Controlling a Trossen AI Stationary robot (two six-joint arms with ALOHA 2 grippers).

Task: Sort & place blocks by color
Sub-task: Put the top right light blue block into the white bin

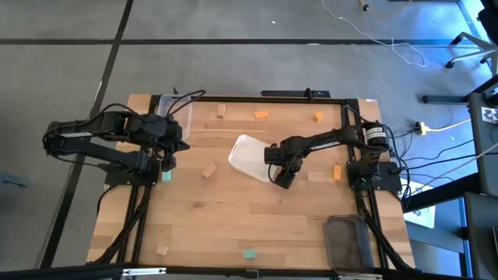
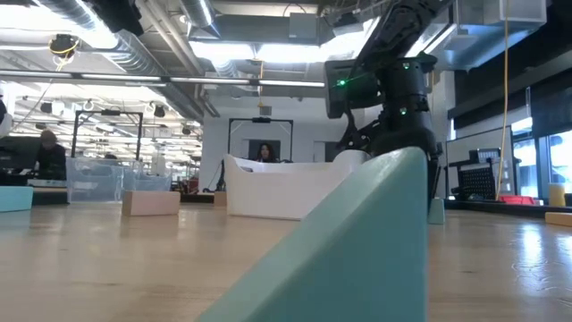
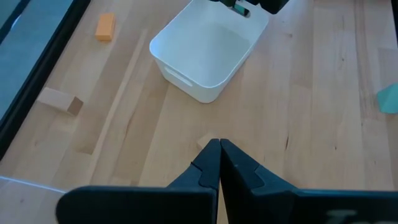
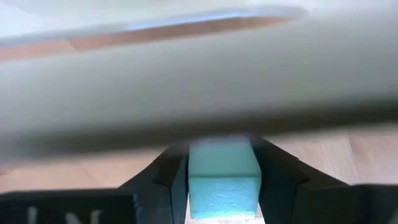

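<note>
My right gripper [image 1: 284, 177] is at the white tray's [image 1: 250, 158] near right corner, shut on a teal block [image 4: 224, 175]. The tray's wall [image 4: 186, 68] fills the right wrist view just ahead of the block. My left gripper [image 3: 219, 163] hovers shut at the table's left side, with a wood block [image 1: 208, 171] just beyond its tips. Loose on the table are orange blocks [image 1: 261, 115] [image 1: 317, 117] [image 1: 337, 172], wood blocks [image 1: 221, 111] [image 1: 161, 250] and teal blocks [image 1: 166, 177] [image 1: 249, 254]. My right gripper pinches the teal block between its two fingers [image 4: 171, 180], one on each of two opposite side faces [image 4: 194, 177]. The block's front face points at the tray wall. Whether the block is off the table I cannot tell.
A clear tub [image 1: 175, 109] stands at the far left corner and a dark tub [image 1: 348, 241] at the near right corner. One teal block [image 2: 357, 250] lies right before the low camera and blocks much of that view. Bare wood lies in the table's near middle.
</note>
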